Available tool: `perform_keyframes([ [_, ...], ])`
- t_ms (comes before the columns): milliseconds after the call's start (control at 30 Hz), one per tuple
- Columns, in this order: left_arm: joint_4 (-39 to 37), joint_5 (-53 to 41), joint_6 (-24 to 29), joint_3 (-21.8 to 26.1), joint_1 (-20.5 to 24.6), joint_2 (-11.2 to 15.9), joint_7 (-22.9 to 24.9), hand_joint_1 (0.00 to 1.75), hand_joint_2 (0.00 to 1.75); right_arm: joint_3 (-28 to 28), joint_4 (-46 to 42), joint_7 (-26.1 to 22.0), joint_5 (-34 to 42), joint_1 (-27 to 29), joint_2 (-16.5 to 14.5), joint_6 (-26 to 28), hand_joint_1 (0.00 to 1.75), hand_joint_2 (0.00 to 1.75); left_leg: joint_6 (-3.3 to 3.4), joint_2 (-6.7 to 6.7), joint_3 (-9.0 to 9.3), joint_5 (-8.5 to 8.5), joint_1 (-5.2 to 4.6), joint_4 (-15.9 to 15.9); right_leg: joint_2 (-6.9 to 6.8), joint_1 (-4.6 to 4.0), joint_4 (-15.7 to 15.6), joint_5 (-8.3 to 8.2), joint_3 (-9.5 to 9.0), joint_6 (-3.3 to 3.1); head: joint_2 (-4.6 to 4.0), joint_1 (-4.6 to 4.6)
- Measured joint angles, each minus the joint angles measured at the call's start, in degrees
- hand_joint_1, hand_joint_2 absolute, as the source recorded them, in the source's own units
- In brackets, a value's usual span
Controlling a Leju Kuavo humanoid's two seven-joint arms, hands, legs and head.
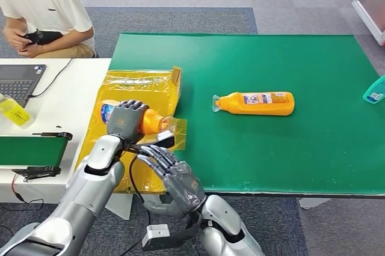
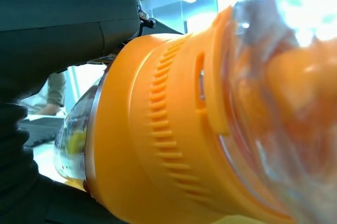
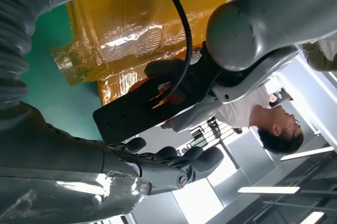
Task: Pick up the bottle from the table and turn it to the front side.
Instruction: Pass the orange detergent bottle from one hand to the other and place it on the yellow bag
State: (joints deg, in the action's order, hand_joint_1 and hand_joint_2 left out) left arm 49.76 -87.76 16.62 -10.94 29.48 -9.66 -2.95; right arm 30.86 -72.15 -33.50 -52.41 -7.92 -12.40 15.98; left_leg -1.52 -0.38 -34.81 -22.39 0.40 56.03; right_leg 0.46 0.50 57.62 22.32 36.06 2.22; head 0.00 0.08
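Head view, orange bottle (image 1: pixel 152 121) with ribbed cap, left hand (image 1: pixel 126 119) fingers clamped on it, right hand (image 1: pixel 174 175) fingers apart, second orange bottle (image 1: pixel 256 103) lying on green bench (image 1: pixel 317 148).

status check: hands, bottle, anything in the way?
Left robot hand grips an orange bottle over the yellow bag. Right robot hand open, just below. Second bottle lies on the green table. Nothing blocking.
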Motion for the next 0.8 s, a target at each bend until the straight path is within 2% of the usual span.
perform_keyframes([
  [200,-4.8,-0.1,0.0,-0.2,2.0,-2.1,0.0,1.75,1.75,1.2,-1.2,0.0,-1.5,0.8,2.1,0.3,0.0,1.75,0.01,0.0,-0.02,0.0,0.0,0.0,0.0,0.01,0.0,-0.01,0.01,0.01,0.0,0.01],
  [467,-10.5,0.1,0.0,-0.5,4.8,-3.7,2.8,1.75,1.75,1.7,-1.1,-0.2,-2.2,1.8,4.0,0.5,0.0,1.75,0.01,0.0,-0.03,0.0,0.0,0.0,0.0,0.0,0.0,-0.01,0.01,0.01,0.0,0.01],
  [500,-11.0,0.1,0.0,-0.4,5.0,-3.8,2.9,1.53,1.75,1.7,-1.1,-0.2,-2.2,1.9,4.2,0.5,0.0,1.75,0.01,0.0,-0.03,0.0,0.0,0.0,0.0,0.0,0.0,-0.01,0.0,0.01,0.0,0.01],
  [600,-12.1,0.1,0.0,-0.4,5.5,-4.1,3.0,0.22,1.75,1.7,-1.1,-0.2,-2.2,2.1,4.7,0.5,0.0,1.75,0.01,0.0,-0.03,0.0,0.0,0.0,0.0,0.0,0.0,-0.01,0.0,0.01,0.0,0.01],
  [633,-12.4,0.1,0.0,-0.4,5.7,-4.1,2.9,0.0,1.75,1.7,-1.1,-0.2,-2.2,2.1,4.8,0.5,0.0,1.75,0.01,0.0,-0.03,0.0,0.0,0.0,0.0,0.0,0.0,-0.01,0.0,0.01,0.0,0.01],
  [667,-12.7,0.1,0.1,-0.4,5.7,-4.2,2.9,0.0,1.75,1.7,-1.1,-0.2,-2.2,2.1,4.9,0.5,0.0,1.75,0.01,0.0,-0.03,0.0,0.0,0.0,0.0,0.01,0.0,-0.01,0.0,0.01,0.0,0.01],
  [800,-13.6,0.2,0.1,-0.4,5.8,-4.4,2.3,0.0,0.0,1.7,-1.1,-0.2,-2.2,2.4,5.4,0.7,0.0,1.75,0.01,0.0,-0.03,0.0,0.0,0.0,0.0,0.01,0.0,-0.01,0.0,0.01,0.0,0.01],
])
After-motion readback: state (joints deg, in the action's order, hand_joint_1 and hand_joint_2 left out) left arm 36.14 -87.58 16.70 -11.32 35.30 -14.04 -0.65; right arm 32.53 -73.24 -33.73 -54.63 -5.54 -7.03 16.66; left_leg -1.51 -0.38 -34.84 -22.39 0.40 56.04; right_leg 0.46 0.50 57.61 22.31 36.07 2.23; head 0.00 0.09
